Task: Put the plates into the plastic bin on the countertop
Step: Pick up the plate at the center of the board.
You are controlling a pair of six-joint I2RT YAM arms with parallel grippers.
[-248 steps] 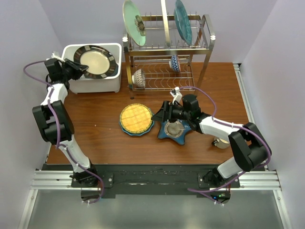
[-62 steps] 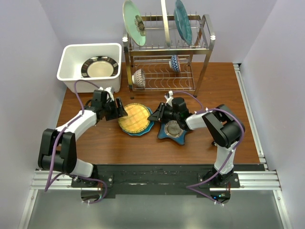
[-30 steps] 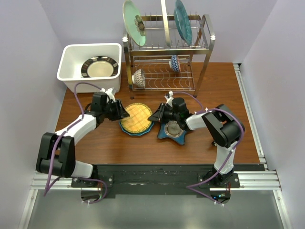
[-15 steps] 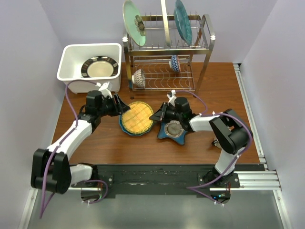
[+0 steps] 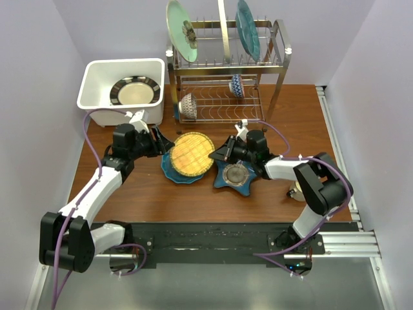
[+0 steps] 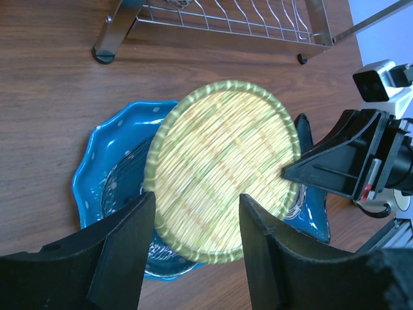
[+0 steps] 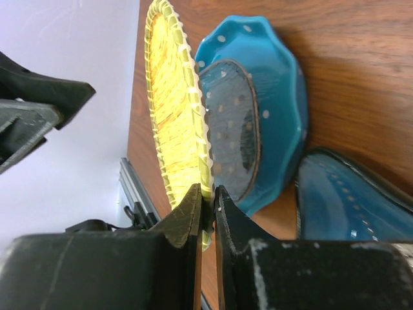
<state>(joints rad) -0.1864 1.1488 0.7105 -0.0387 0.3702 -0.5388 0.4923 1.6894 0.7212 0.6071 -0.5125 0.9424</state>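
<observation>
While the right gripper [image 5: 217,157] pinches the woven yellow plate [image 5: 192,154] by its rim, tilted over the blue scalloped plate [image 5: 169,170], the overhead view shows the striped plate [image 5: 134,92] inside the plastic bin [image 5: 97,67]. Left wrist: the left gripper [image 6: 197,206] gapes empty before the tilted plate. Right wrist: the fingers [image 7: 184,216] clamp its edge.

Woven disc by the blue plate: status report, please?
Right gripper shut on woven disc, tilted up off blue scalloped plate. Left gripper open at its other side. Striped plate in bin.
</observation>
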